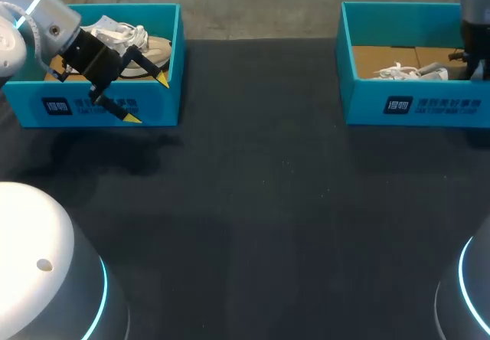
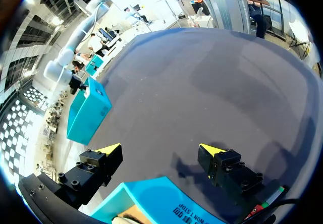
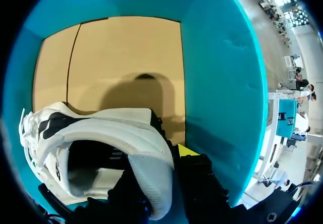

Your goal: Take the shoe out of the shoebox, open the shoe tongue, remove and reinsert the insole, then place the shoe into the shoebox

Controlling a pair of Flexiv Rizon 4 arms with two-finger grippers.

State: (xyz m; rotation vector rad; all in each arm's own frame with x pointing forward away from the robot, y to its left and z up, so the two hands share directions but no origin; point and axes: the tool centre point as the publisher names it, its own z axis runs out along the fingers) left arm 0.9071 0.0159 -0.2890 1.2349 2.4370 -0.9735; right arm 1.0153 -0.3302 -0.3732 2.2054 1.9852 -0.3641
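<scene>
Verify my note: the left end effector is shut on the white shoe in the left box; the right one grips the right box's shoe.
Wrong. The left wrist view shows the left end effector open, fingers spread over the wall of the left box, the white shoe untouched. The right end effector does grip the other shoe in the right box.

Broad table (image 1: 253,217) separates left shoebox (image 1: 153,104) from right shoebox (image 1: 444,107) (walls bar side entry).
</scene>
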